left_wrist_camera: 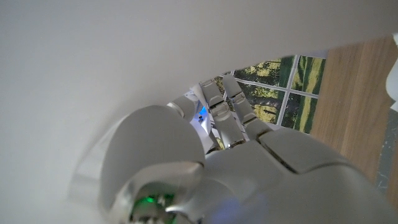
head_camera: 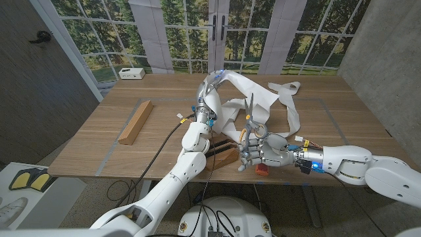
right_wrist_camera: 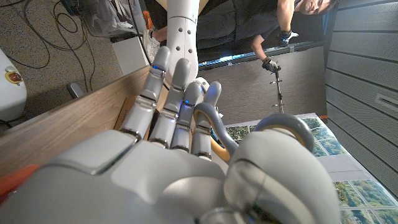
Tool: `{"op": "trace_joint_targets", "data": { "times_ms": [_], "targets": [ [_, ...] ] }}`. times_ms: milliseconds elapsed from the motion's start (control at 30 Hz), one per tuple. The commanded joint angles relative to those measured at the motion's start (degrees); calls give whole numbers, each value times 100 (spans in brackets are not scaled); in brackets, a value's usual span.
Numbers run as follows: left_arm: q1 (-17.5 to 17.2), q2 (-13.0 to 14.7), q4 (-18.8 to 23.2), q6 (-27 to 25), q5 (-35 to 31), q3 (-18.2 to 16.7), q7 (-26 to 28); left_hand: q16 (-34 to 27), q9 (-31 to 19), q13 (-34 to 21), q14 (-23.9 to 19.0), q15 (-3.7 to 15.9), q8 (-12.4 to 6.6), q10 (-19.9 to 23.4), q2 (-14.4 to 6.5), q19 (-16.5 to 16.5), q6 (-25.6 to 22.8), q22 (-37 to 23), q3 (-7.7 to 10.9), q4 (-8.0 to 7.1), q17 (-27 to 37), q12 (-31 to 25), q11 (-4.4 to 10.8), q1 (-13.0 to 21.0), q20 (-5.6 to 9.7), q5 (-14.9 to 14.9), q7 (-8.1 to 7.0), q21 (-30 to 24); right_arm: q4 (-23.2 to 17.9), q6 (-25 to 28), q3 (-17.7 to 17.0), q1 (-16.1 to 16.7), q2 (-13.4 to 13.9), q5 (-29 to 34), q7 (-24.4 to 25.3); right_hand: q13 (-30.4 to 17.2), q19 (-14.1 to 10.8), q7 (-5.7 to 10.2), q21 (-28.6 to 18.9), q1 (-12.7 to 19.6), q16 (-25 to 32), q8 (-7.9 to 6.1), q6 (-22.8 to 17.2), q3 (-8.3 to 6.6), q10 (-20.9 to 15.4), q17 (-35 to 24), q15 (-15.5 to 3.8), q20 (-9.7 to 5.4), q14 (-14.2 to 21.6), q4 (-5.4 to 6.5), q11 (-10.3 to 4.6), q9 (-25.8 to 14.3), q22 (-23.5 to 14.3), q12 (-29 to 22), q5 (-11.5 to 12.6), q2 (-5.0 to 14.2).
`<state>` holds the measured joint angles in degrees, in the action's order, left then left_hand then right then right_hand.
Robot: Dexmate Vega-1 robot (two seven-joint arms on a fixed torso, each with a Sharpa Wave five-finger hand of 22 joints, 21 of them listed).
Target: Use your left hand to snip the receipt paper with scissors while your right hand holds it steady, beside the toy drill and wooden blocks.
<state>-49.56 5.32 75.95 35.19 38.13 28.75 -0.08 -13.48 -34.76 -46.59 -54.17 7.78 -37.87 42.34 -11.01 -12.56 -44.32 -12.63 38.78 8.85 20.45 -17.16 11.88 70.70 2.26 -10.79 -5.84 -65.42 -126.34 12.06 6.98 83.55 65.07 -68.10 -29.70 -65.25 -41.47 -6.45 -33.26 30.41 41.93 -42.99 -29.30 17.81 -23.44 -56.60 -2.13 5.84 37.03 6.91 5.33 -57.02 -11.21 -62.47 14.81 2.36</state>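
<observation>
At mid-table, the robot's right hand (head_camera: 258,150) grips the grey-handled metal scissors (head_camera: 250,117) upright, blades pointing up beside the long white receipt paper (head_camera: 247,95), while the left hand (head_camera: 209,99) lifts a fold of that strip, seemingly to tension it for a snip, roles reversed from the task's wording. From above, 1 long wooden block (head_camera: 136,121) lies well apart to the left. Closer in, the right wrist camera shows fingers (right_wrist_camera: 177,102) curled through the grey handle loops; the left wrist camera shows fingers (left_wrist_camera: 227,109) pressed against paper.
</observation>
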Motion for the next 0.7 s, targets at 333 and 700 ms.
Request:
{"op": "trace_joint_targets", "data": {
  "times_ms": [333, 700],
  "targets": [
    [-16, -18, 0, 76, 145, 33, -263, 25, 2, -25, -89, 567, -21, 92, 34, 15, -95, 66, 27, -5, -27, 38, -3, -48, 704, 13, 16, -108, 131, 104, 241, -310, 67, -67, 36, -15, -42, -128, 27, 37, -22, 20, -134, 20, -45, 3, -8, 5, 16, 7, 41, -27, -7, 30, -9, 24],
    [-63, 32, 32, 128, 258, 53, -535, 21, 6, -38, -126, 566, -29, 123, 41, 27, -116, 119, 25, 6, -53, 55, -3, -51, 707, 15, 21, -166, 368, 121, 398, -530, -61, -120, 88, -12, -46, -137, 42, 27, -23, 38, -134, 22, -50, -12, -31, 2, 16, 13, 34, -21, -8, 37, -12, 31]
  ]
}}
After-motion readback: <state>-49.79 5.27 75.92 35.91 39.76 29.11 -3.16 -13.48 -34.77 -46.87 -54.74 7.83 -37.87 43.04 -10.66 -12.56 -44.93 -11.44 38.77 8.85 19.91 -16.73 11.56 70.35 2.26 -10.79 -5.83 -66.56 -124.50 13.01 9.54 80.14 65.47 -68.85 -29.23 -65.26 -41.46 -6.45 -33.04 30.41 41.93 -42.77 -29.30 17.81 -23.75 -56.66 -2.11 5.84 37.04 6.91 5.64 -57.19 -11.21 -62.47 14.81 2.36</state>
